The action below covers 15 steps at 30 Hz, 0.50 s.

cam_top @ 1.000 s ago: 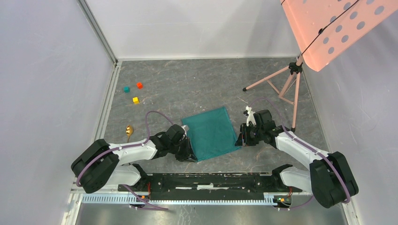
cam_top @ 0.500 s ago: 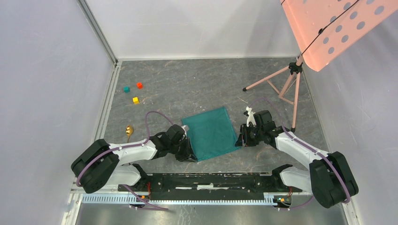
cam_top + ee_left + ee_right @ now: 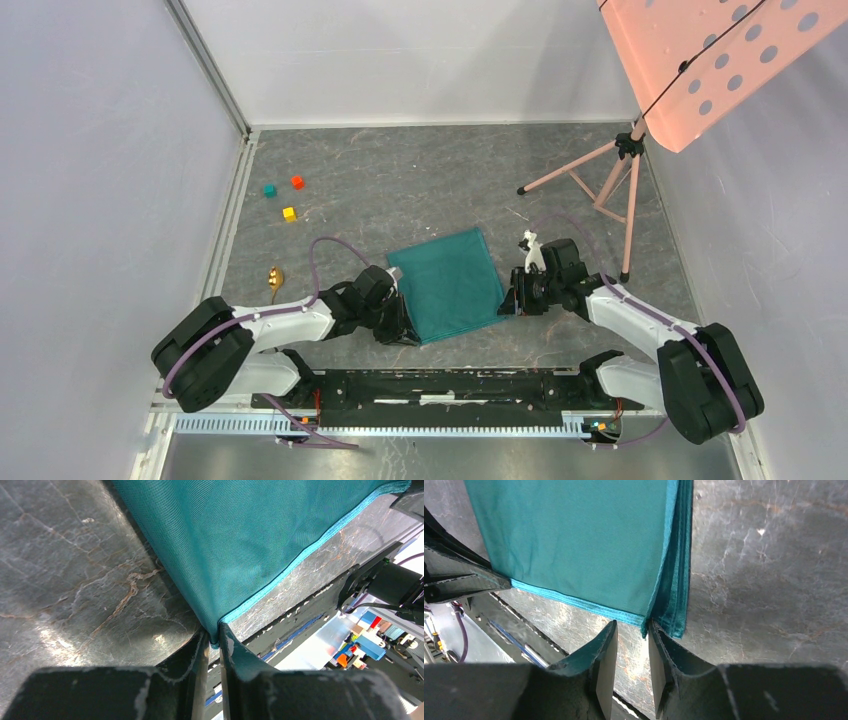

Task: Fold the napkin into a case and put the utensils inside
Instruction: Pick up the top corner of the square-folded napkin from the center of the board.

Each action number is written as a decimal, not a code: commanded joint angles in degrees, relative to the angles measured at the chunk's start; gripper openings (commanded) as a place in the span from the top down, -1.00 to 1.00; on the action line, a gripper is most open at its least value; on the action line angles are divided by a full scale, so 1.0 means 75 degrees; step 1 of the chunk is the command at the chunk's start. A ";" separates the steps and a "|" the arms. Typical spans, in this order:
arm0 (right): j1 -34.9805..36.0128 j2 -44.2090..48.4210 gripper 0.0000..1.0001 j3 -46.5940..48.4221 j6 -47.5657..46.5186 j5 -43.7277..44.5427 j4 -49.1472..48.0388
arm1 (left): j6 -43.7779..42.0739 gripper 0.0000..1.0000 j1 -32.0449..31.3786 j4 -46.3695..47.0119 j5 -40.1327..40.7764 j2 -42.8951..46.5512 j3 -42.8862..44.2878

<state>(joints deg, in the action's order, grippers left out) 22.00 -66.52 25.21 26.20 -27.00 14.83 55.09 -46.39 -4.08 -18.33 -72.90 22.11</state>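
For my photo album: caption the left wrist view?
Left gripper pinching one corner of the soft teal-green fabric napkin.

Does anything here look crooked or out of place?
Yes. The napkin lies turned at an angle on the table, not square to its near edge. In the right wrist view, its stacked layers fan out along one side instead of lining up. The spoon lies off to the left, apart from it.

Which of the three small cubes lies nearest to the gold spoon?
The yellow cube: it lies closest to the gold spoon, while the teal cube and the red cube sit farther back on the table.
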 commanded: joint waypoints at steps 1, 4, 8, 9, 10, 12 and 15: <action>-0.0026 0.0088 0.32 -0.0287 0.0282 -0.0117 -0.0394 | 0.0002 0.56 -0.0061 -0.0472 0.0463 -0.0140 -0.0229; -0.0018 0.0127 0.41 -0.0338 0.0271 0.0009 -0.0422 | 0.0014 0.56 -0.0060 -0.0474 0.0463 -0.0100 -0.0247; -0.0031 0.0145 0.69 -0.0280 0.0232 0.0044 -0.0423 | 0.0002 0.55 -0.0055 -0.0655 0.0492 0.0028 -0.0174; -0.0023 0.0192 0.73 -0.0269 0.0235 0.0021 -0.0451 | 0.0011 0.53 -0.0060 -0.0701 0.0504 0.0120 -0.0159; -0.0026 0.0210 0.73 -0.0229 0.0231 0.0026 -0.0428 | 0.0024 0.50 -0.0060 -0.0738 0.0511 0.0187 -0.0159; -0.0018 0.0200 0.69 -0.0095 0.0115 0.0074 -0.0290 | 0.0071 0.44 -0.0062 -0.0825 0.0539 0.0383 -0.0170; -0.0034 0.0122 0.45 0.0069 -0.0088 0.0272 -0.0027 | 0.0084 0.39 -0.0061 -0.0998 0.0631 0.0623 -0.0181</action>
<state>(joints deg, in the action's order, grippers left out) 22.00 -66.06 22.92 27.44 -26.72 14.04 55.11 -46.54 -6.66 -17.28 -70.28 21.93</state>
